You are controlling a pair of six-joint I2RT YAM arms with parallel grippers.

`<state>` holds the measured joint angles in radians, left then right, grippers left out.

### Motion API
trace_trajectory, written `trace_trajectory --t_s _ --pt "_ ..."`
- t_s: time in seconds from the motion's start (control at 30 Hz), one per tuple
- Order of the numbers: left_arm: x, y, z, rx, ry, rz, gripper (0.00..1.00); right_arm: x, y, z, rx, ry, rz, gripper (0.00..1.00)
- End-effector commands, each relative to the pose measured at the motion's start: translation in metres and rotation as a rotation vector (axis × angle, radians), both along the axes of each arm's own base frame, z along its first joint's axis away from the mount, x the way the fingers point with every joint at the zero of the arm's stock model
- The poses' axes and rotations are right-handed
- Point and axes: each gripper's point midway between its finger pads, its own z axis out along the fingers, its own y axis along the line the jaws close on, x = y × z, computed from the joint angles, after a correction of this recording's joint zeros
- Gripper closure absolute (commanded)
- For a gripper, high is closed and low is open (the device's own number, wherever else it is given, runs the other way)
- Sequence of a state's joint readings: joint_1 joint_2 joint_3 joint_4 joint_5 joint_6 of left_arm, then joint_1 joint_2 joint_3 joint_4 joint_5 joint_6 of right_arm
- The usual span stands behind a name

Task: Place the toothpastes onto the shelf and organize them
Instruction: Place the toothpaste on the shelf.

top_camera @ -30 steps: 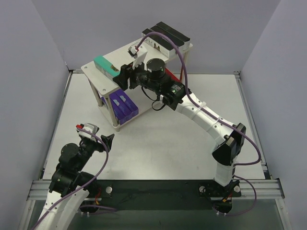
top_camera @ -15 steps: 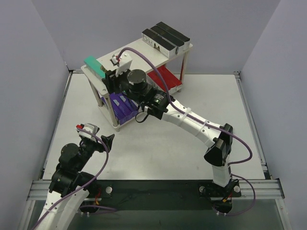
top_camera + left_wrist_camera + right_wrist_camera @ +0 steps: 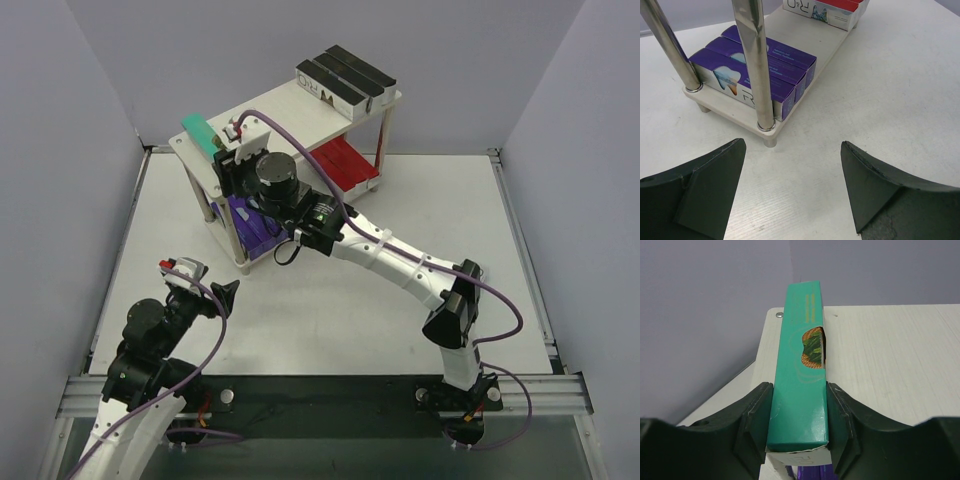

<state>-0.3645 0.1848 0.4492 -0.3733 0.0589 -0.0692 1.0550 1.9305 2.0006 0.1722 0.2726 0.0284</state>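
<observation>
Left wrist shows three purple toothpastes (image 3: 757, 70) lying on the shelf (image 3: 832, 47).

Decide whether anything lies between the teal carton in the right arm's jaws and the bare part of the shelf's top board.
Nothing visible does. The teal carton, clamped in the right jaws, is at the left edge of the top board, and the board beside it is bare wood. The black cartons lie at the opposite end, well apart.
</observation>
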Motion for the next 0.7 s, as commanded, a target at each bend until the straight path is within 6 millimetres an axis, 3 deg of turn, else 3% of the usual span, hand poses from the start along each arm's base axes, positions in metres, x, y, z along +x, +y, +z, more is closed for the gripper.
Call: trace_trajectory --t_s 0.0,0.37,0.67 --pt "0.0024 -0.0025 0.014 -0.013 -0.053 -0.013 0.12 0.0048 0.012 0.0089 0.027 -0.021 0.035 0.72" --pt "0.0018 -0.0036 0.0136 -0.014 -0.053 -0.019 0.12 0.0117 0.016 0.0055 0.065 0.006 0.006 0.72" --pt "0.0017 -0.0035 0.0139 -0.015 -0.056 -0.019 0.12 0.0024 0.0196 0.0082 0.085 0.021 0.023 0.71"
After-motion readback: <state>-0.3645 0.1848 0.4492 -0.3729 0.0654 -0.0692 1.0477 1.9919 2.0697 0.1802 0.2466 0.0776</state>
